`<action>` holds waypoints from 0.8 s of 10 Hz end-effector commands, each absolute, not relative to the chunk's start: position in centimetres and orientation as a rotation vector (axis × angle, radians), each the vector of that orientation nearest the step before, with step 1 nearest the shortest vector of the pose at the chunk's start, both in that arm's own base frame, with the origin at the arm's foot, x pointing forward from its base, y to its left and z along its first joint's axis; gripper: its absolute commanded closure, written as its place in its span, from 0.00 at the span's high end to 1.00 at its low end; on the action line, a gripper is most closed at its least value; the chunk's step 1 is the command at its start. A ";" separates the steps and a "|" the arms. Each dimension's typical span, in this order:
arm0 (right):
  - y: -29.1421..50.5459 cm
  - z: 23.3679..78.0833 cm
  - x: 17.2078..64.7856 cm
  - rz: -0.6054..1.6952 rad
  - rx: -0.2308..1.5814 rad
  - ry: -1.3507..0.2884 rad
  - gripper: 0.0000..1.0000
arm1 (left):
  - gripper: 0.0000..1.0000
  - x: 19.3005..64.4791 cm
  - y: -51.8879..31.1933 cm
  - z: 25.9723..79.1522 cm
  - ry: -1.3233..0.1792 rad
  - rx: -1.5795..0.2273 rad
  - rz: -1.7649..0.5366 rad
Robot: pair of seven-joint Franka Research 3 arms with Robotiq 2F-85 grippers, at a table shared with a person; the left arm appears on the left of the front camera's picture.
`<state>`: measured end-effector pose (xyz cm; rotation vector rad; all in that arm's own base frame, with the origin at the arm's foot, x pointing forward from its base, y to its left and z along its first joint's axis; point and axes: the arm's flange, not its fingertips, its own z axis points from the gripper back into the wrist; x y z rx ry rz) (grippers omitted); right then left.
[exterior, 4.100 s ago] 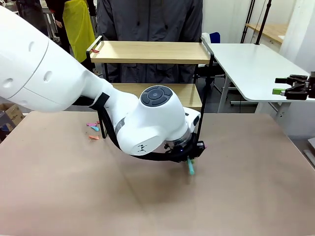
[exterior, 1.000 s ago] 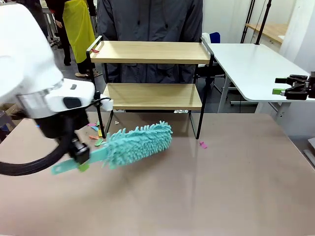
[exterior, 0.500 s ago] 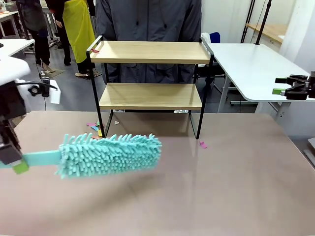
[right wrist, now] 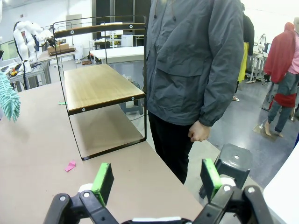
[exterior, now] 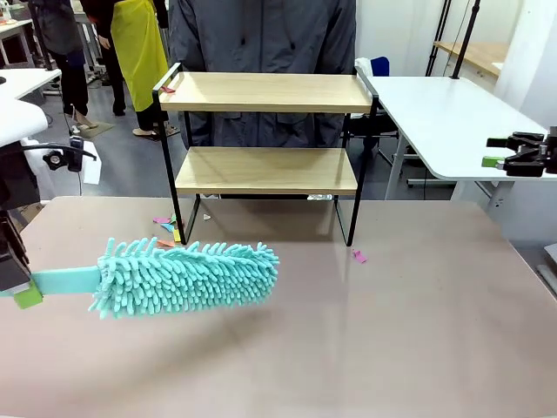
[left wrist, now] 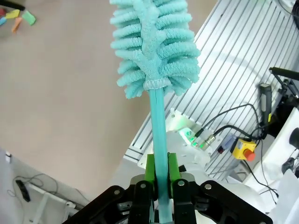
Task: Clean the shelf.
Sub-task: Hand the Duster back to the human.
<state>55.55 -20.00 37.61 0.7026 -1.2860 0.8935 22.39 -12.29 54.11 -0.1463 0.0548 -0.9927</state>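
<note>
Because its two wooden boards face the robot from the 12 o'clock edge of the surface, the shelf stands open to a sweep from the front. Toward 9 o'clock the teal duster hangs roughly level, apart from the rack, held nearly still after being drawn back. The left end effector pinches its flat handle between green pads. At 3 o'clock the right end effector hangs spread and empty, out of the way.

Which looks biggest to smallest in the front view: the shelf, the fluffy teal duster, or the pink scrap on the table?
1. The shelf.
2. The duster, clearly smaller even though it is nearer the camera.
3. The pink scrap, tiny by comparison.
</note>
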 end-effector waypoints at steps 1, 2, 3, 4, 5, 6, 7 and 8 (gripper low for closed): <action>-19.8 37.8 55.5 0.899 0.699 -1.284 1.00 | 0.13 22.4 -12.4 54.0 0.039 -0.158 -0.995; -19.8 37.8 55.5 0.899 0.699 -1.284 1.00 | 0.13 22.4 -12.4 54.0 0.039 -0.158 -0.995; -19.8 37.8 55.5 0.899 0.699 -1.284 1.00 | 0.13 22.4 -12.4 54.0 0.039 -0.158 -0.995; -19.8 37.8 55.5 0.899 0.699 -1.284 1.00 | 0.13 22.4 -12.4 54.0 0.039 -0.158 -0.995; -19.8 37.8 55.5 0.899 0.699 -1.284 1.00 | 0.13 22.4 -12.4 54.0 0.039 -0.158 -0.995; -19.8 37.8 55.5 0.899 0.699 -1.284 1.00 | 0.13 22.4 -12.4 54.0 0.039 -0.158 -0.995; -19.8 37.8 55.5 0.899 0.699 -1.284 1.00 | 0.13 22.4 -12.4 54.0 0.039 -0.158 -0.995; -19.8 37.8 55.5 0.899 0.699 -1.284 1.00 | 0.13 22.4 -12.4 54.0 0.039 -0.158 -0.995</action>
